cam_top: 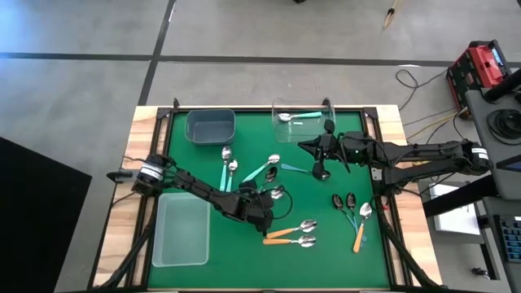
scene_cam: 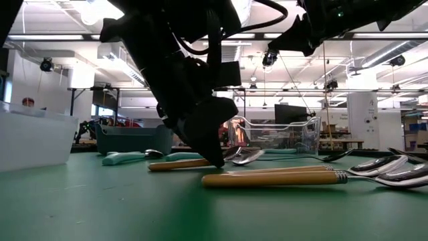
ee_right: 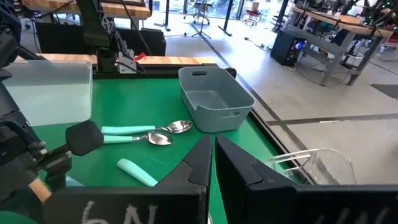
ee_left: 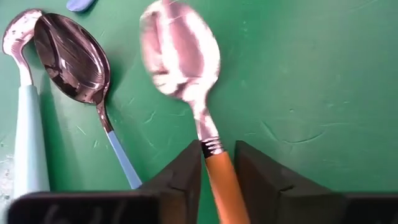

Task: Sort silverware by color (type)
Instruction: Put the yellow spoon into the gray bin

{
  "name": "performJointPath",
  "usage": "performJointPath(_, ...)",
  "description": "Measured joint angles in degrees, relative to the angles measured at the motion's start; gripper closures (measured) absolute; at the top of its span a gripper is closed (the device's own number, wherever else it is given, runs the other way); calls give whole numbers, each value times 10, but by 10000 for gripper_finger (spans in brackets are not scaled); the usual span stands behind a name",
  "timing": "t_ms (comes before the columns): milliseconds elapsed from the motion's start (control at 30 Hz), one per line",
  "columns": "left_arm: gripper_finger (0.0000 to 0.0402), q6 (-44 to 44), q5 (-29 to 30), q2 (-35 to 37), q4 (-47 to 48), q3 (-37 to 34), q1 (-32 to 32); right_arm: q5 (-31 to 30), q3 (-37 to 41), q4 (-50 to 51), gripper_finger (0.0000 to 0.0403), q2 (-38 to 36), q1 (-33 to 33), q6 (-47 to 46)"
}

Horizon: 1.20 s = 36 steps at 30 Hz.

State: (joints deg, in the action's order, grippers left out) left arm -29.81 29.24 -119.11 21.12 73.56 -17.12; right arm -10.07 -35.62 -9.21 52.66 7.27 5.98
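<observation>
The orange-handled spoon (ee_left: 186, 81) lay on the green mat (cam_top: 244, 252) near the table's middle, bowl up, its handle passing between the two fingers of the left gripper (cam_top: 267, 213). In the left wrist view the dark fingers (ee_left: 180, 180) stood close on either side of the handle, just behind the metal collar; whether they pressed on it or left a sliver of clearance could not be told. In the low view the gripper tip met the mat at the spoon.

Beside that spoon lay a dark-bowled spoon with a thin light-blue handle (ee_left: 74, 62) and, next to it, a teal-handled spoon (ee_left: 28, 124). Two more orange-handled spoons (cam_top: 293, 233) lay side by side just toward the near edge. Two teal-handled spoons (cam_top: 228, 167) lay below the grey bin (cam_top: 211, 126). A further group, two dark-bowled spoons and one orange-handled spoon (cam_top: 359, 218), lay toward the right side of the mat.

One teal-handled spoon (cam_top: 297, 117) lay inside the clear bin (cam_top: 303, 122) at the far edge. A translucent white bin (cam_top: 181, 229) stood at the near left.

The right gripper (cam_top: 319, 163) hung above the mat right of centre, below the clear bin, fingers closed together with nothing between them.
</observation>
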Motion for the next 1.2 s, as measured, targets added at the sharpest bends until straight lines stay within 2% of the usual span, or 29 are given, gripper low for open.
performJointPath(167,379,-9,2,0,4,0,0,0,0,0,390,0,0,0)
performJointPath(500,385,-2,-2,23,20,-4,2,0,0,4,390,0,0,0)
performJointPath(633,401,21,-3,59,25,-4,1,0,0,5,390,0,0,0)
performJointPath(1067,399,68,0,161,96,-3,7,0,0,9,390,0,0,0)
performJointPath(1100,399,74,-5,164,95,-3,7,0,0,9,390,0,0,0)
performJointPath(1200,400,114,-74,162,83,-3,8,0,0,9,390,0,0,0)
